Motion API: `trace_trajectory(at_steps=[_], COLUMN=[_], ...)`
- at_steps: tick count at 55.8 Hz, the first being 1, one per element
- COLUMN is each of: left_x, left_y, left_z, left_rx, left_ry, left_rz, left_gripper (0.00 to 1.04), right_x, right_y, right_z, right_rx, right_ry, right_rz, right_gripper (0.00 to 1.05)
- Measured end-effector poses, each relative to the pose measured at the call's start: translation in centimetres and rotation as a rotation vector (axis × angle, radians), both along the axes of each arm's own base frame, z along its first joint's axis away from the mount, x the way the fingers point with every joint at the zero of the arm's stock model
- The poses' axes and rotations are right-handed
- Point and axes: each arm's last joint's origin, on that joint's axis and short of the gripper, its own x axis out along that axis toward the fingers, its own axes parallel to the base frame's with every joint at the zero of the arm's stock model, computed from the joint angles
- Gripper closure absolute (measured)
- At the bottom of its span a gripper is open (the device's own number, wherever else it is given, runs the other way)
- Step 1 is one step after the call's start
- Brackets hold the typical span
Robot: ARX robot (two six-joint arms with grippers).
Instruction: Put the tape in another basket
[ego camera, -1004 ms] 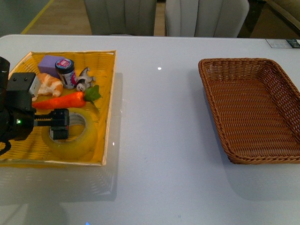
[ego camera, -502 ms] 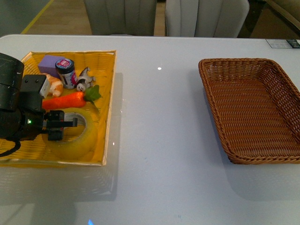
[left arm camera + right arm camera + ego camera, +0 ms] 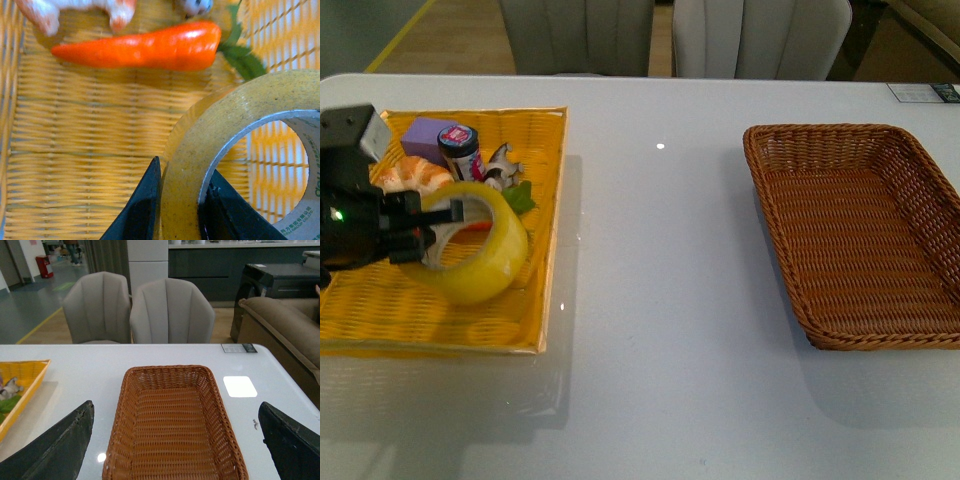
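Note:
The tape (image 3: pixel 478 243), a wide yellowish roll, is tilted up on edge above the yellow tray (image 3: pixel 440 320). My left gripper (image 3: pixel 432 225) is shut on its wall, one finger inside the ring and one outside; the left wrist view shows the black fingers (image 3: pixel 145 210) pinching the tape (image 3: pixel 225 120). The dark brown wicker basket (image 3: pixel 860 235) stands empty at the table's right. In the right wrist view it lies (image 3: pixel 172 425) below my right gripper (image 3: pixel 175 440), which is open and empty; that arm does not show in the front view.
In the tray lie an orange carrot (image 3: pixel 145 46), a croissant (image 3: pixel 412 176), a purple block (image 3: pixel 428 136), a small jar (image 3: pixel 461 152) and a small animal figure (image 3: pixel 498 168). Two grey chairs (image 3: pixel 670 35) stand behind the white table (image 3: pixel 660 300).
My left gripper has closed on the tape and lifted it off the tray floor, tilting it upright. The arm has moved up and slightly back. The carrot is now mostly hidden behind the tape.

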Motion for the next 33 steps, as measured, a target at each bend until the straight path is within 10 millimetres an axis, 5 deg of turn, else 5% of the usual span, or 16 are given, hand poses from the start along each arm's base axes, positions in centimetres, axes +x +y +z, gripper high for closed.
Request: trace_trajectory(at_steps=[8,14,33], left_x=[-0.3,-0.8,-2.7], left_y=[-1.2,-4.7,-15.2], left_z=[4.8,7.8,12.3], left_rx=[-0.098,-0.160,-0.249], left_ry=[-0.072,-0.103,-0.151], left_rz=[0.011,-0.045,-0.245], left_gripper=[0.89,0.89,0.89], right_x=[0.0,0.0,0.0], right_y=[0.0,0.0,0.0], right_z=[0.0,0.0,0.0], right_rx=[0.000,0.000,0.000], right_ry=[0.000,0.000,0.000], right_rz=[0.000,0.000,0.000], right_gripper=[0.09,0.09,0.09])
